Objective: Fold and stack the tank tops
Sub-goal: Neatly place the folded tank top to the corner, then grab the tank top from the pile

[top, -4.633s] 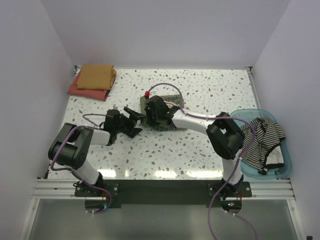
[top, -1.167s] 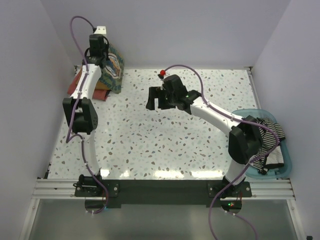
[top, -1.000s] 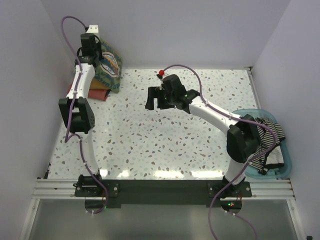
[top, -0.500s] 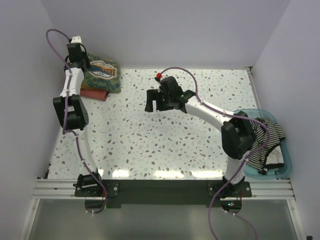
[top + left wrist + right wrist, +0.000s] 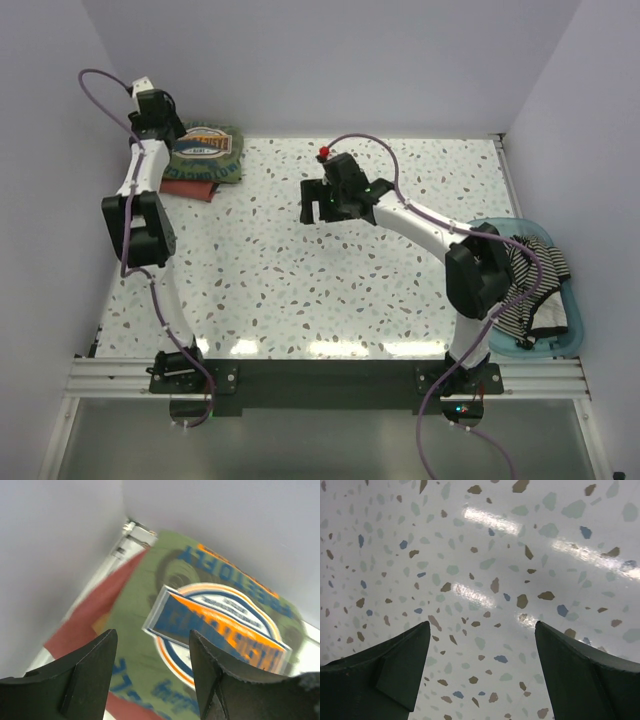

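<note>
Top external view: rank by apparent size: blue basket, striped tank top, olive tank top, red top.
1. blue basket
2. striped tank top, bunched inside it
3. olive tank top, folded
4. red top, only an edge showing beneath the olive one

Tank top (image 5: 205, 148) on folded pile (image 5: 185, 187), far-left corner — another top (image 5: 530, 280) in basket (image 5: 540, 349), right.

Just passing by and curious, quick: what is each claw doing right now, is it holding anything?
Left gripper: open, holding nothing, over the green top.
Right gripper: open, holding nothing, over the table.
</note>
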Available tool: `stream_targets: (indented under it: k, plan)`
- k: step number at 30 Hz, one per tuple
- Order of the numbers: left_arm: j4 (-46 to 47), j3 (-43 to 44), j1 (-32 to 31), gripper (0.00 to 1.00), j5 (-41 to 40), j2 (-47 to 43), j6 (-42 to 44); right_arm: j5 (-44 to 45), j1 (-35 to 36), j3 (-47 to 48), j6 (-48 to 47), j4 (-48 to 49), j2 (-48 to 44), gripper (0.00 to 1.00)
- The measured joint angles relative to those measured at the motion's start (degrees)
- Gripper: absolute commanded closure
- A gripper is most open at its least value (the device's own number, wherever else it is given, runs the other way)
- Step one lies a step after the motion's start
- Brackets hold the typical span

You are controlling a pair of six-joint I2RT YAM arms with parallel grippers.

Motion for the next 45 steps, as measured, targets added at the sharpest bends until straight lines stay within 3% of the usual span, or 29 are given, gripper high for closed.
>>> stream_targets:
  k: [5, 13, 15, 20, 28, 38, 41, 45]
  plan:
    - [3.1, -16.3, -6.7, 0.36, 3.1, -14.1, -5.0, 7.7, -1.8, -1.4, 1.0, -5.6, -5.2, 0.06]
    - [10.0, -40.1, -31.6, 0.36, 10.8, -38.1, -12.4, 29.8, -8.7, -8.2, 9.8, -23.8, -27.4, 0.01]
    - [10.0, -44.9, -36.8, 0.36, 12.4, -42.2, -13.6, 33.2, -13.5, -12.0, 11.5, -27.1, -31.6, 0.01]
    - [9.1, -51.3, -46.2, 0.36, 14.6, -47.5, -14.0, 34.7, -34.4, -22.9, 11.8, -31.1, -36.1, 0.01]
    - [7.6, -54.9, -47.4, 0.36, 20.3, -55.0, -13.7, 33.7, -57.3, -27.8, 11.7, -27.3, -30.9, 0.01]
    - [5.2, -56.9, -47.3, 0.36, 26.4, -56.3, -11.8, 28.2, -61.0, -36.9, 11.8, -15.0, -25.5, 0.04]
    - [4.7, -58.1, -47.3, 0.36, 27.4, -56.3, -11.4, 26.6, -61.1, -39.8, 11.9, -11.1, -25.5, 0.13]
    - [4.8, -59.1, -47.3, 0.36, 28.4, -56.3, -11.2, 24.3, -61.2, -43.0, 11.6, -6.6, -25.5, 0.38]
